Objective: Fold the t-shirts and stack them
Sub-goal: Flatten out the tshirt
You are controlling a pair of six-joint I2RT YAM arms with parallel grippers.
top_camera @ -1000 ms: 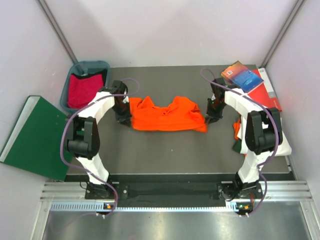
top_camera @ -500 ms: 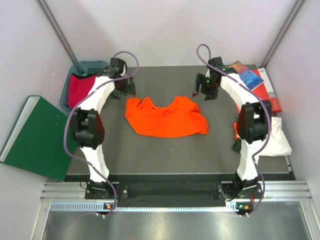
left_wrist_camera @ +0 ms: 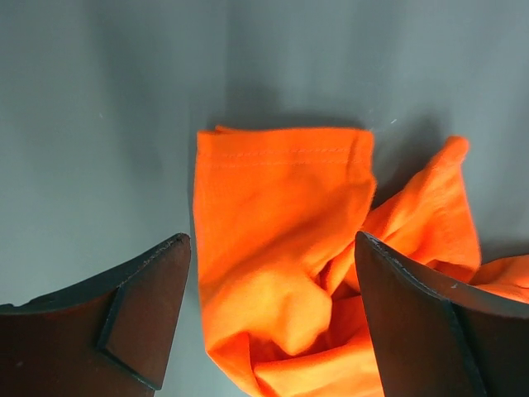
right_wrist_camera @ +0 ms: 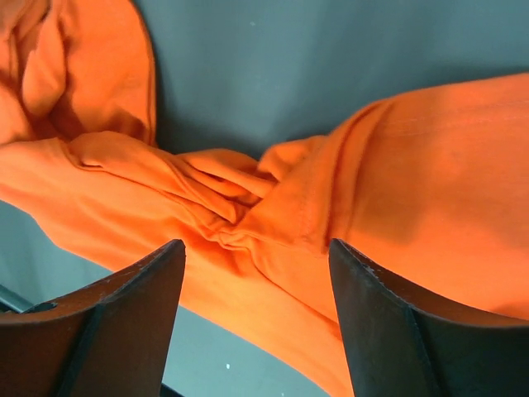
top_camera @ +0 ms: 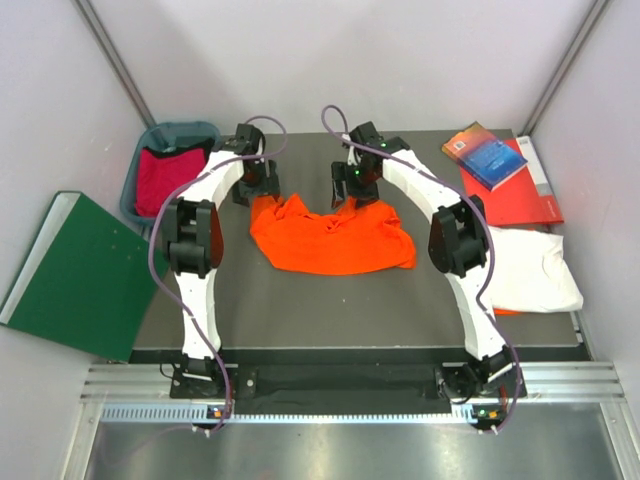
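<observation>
A bright orange t-shirt (top_camera: pixel 330 238) lies crumpled on the grey table (top_camera: pixel 300 300), middle back. My left gripper (top_camera: pixel 255 187) is open and empty over its far left corner; the left wrist view shows a hemmed sleeve (left_wrist_camera: pixel 281 207) between the spread fingers, gripper (left_wrist_camera: pixel 269 248). My right gripper (top_camera: pixel 350 190) is open and empty over the bunched far middle edge; the right wrist view shows rumpled folds (right_wrist_camera: pixel 240 215) between the fingers, gripper (right_wrist_camera: pixel 256 248). A white t-shirt (top_camera: pixel 530 265) lies at the right edge. A crimson t-shirt (top_camera: pixel 160 178) fills a bin. No dark green shirt shows.
A teal bin (top_camera: pixel 178 131) stands at the back left. A flat dark-green board (top_camera: pixel 70 270) lies off the table's left side. A blue book (top_camera: pixel 485 152) and a red book (top_camera: pixel 525 195) lie at the back right. A strip of orange cloth (top_camera: pixel 505 311) peeks from under the white shirt.
Both grippers have left the shirt's side edges and swung to its far edge; the right one moved far left to the middle. The orange shirt lies released. The white shirt is now uncovered.
</observation>
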